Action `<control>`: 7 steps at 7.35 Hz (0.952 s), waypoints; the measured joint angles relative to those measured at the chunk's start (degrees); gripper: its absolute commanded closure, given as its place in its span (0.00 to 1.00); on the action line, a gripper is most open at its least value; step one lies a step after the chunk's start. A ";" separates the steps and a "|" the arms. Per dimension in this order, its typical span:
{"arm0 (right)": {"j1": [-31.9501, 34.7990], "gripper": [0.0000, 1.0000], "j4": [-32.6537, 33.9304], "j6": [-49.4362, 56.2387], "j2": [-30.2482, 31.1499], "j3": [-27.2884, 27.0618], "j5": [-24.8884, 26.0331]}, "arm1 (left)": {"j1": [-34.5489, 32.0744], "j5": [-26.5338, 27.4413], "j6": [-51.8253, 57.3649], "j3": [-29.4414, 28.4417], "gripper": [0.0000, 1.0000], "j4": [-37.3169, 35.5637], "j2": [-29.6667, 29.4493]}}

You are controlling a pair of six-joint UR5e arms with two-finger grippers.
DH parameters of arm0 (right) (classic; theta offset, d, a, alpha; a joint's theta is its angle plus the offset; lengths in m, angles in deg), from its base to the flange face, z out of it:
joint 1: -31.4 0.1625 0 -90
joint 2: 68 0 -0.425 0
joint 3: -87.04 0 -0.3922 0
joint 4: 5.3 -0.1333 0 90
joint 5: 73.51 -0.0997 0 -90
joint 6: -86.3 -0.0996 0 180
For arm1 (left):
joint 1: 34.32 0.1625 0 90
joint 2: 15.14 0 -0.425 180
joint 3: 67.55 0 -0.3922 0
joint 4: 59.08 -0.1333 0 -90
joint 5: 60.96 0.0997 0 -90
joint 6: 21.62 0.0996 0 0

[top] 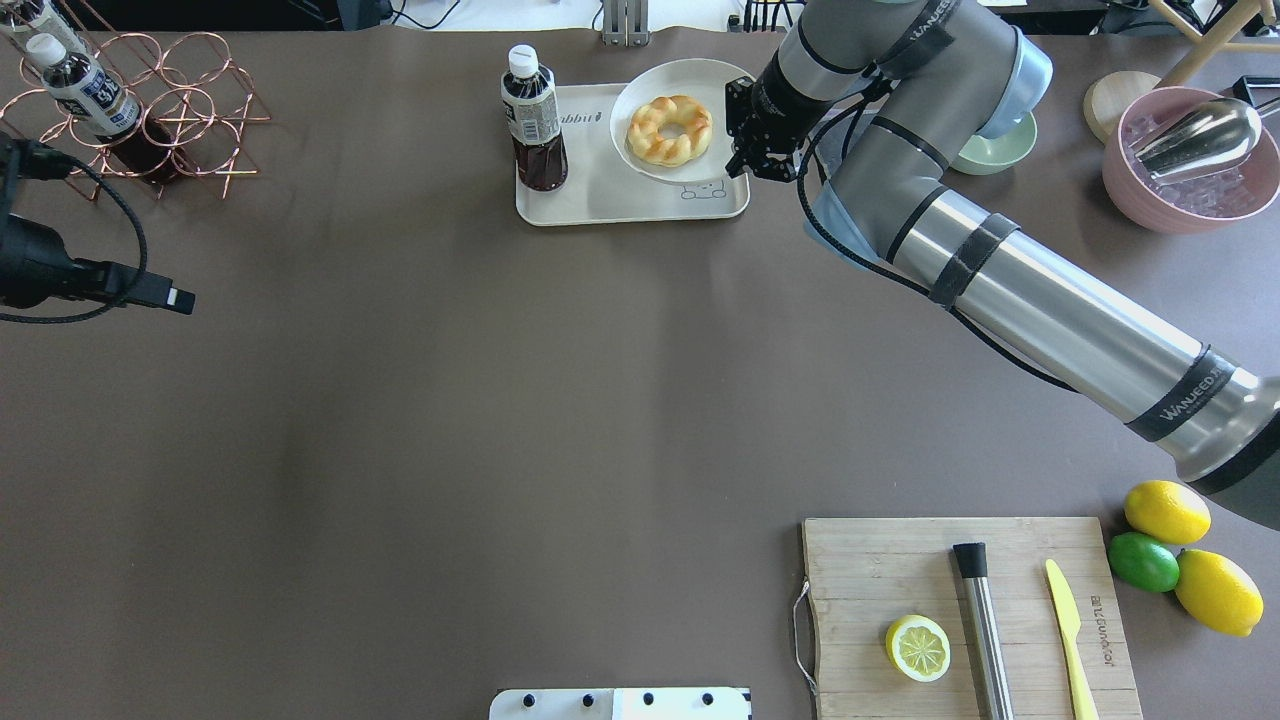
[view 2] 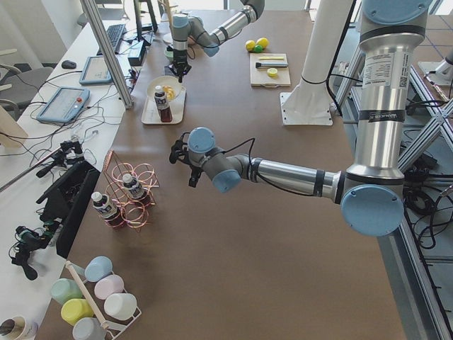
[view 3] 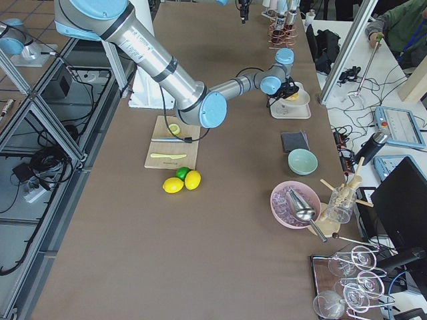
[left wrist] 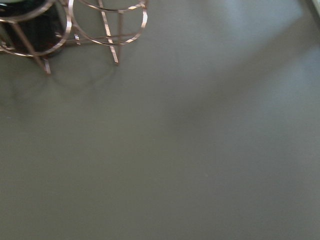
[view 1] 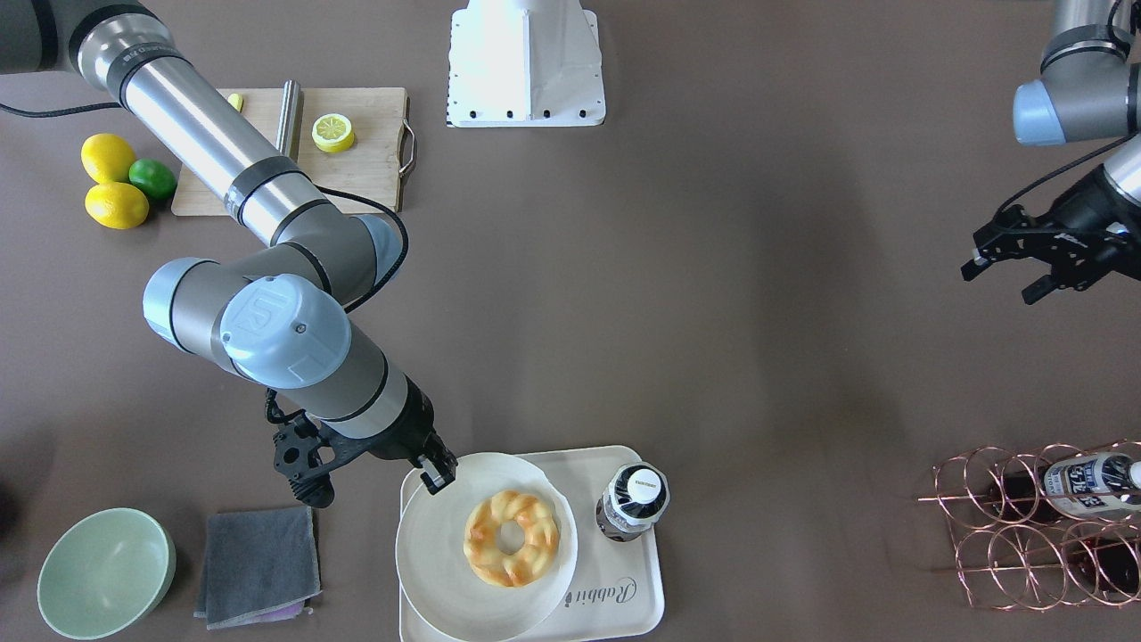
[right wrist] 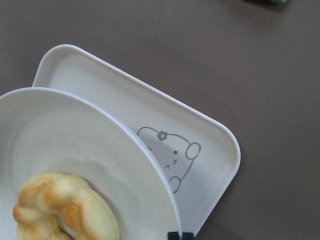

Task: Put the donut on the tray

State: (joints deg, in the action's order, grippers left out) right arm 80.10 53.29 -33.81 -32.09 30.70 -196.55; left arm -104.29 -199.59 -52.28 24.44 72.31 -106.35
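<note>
The donut (view 1: 535, 517) is a golden braided ring. It lies on a round white plate (view 1: 428, 553), which is held just over the cream tray (view 1: 624, 588) and overhangs its edge. The donut (top: 648, 140), plate (top: 640, 85) and tray (top: 600, 195) also show in the overhead view at the table's far side. My right gripper (view 1: 435, 474) is shut on the plate's rim. In the right wrist view its tips (right wrist: 180, 235) meet at the rim, beside the donut (right wrist: 65, 210) and the tray's animal drawing (right wrist: 170, 155). My left gripper (view 1: 1000, 281) is open and empty, far off.
A dark drink bottle (view 1: 635, 499) stands on the tray beside the plate. A green bowl (view 1: 105, 571) and a grey cloth (view 1: 258, 562) lie near the right gripper. A copper bottle rack (view 1: 1034, 526), a cutting board with a lemon half (view 1: 333, 132), and lemons with a lime (view 1: 116, 183) sit further off.
</note>
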 measured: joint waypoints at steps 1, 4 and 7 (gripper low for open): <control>-0.61 0.00 -1.44 0.12 -0.73 0.94 1.19 | -4.74 -2.53 7.58 -4.69 0.02 -0.24 -0.25; 0.52 0.00 -2.39 9.08 2.82 -3.49 0.39 | -15.82 -4.33 27.91 -15.26 0.02 -3.65 -0.56; 8.11 0.00 4.84 25.76 16.77 -16.24 -7.46 | -27.23 -3.95 49.77 -16.41 0.02 -16.87 -0.27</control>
State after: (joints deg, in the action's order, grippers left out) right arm 88.21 58.13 -8.05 -15.32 14.45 -204.01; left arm -131.52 -203.54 -2.51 8.03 55.44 -106.61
